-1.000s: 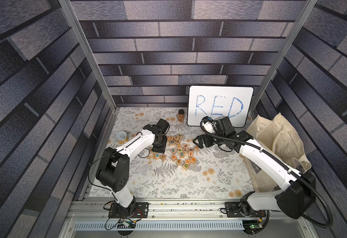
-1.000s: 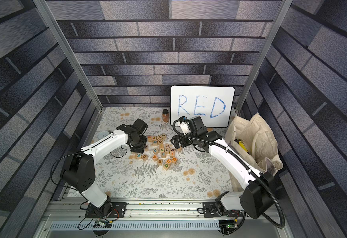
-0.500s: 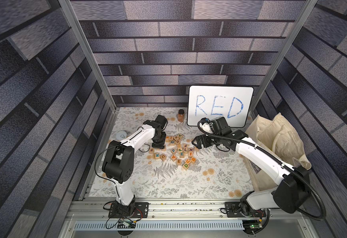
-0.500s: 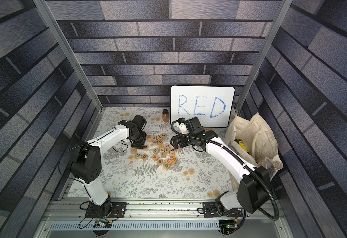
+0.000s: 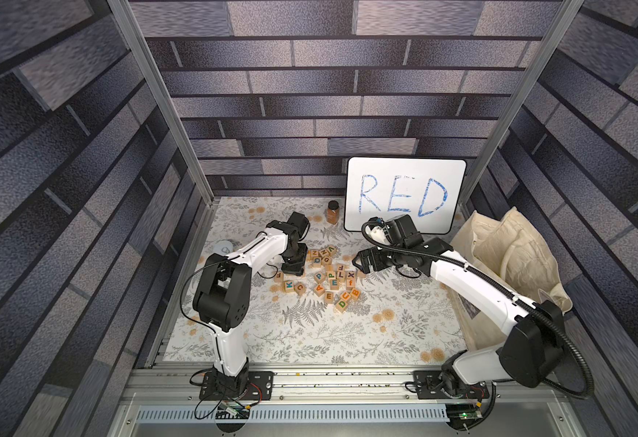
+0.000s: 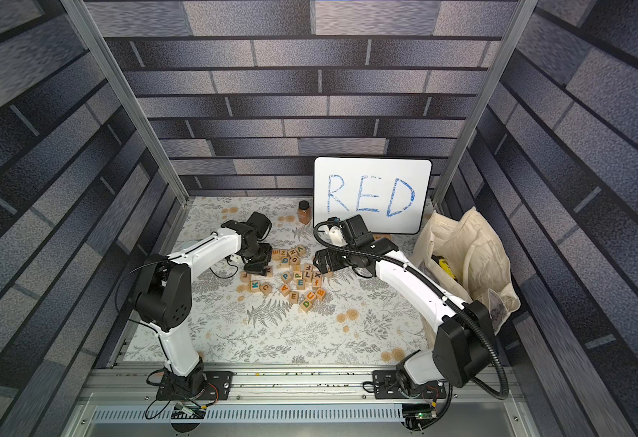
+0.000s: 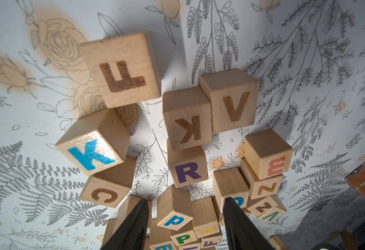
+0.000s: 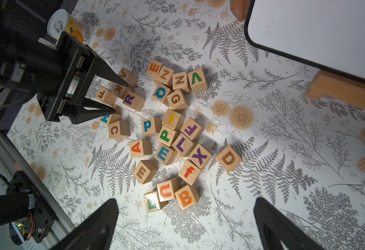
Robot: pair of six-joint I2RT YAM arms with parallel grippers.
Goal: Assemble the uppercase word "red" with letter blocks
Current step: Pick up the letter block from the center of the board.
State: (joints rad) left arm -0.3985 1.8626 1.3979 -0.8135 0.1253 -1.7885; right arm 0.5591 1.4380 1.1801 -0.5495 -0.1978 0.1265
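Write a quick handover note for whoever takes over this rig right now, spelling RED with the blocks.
Left gripper: open, empty, right next to the purple R block.
Right gripper: open, empty, at the edge of the pile.
Blocks: the purple R block, blue E block and green D block all lie loose in the pile.
Done: nothing set out yet.
Left: pick out R, E and D and line them up in order.

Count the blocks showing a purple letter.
4: R beside the left gripper; F, L and X lined up next to each other. Faces out of sight may hide more.
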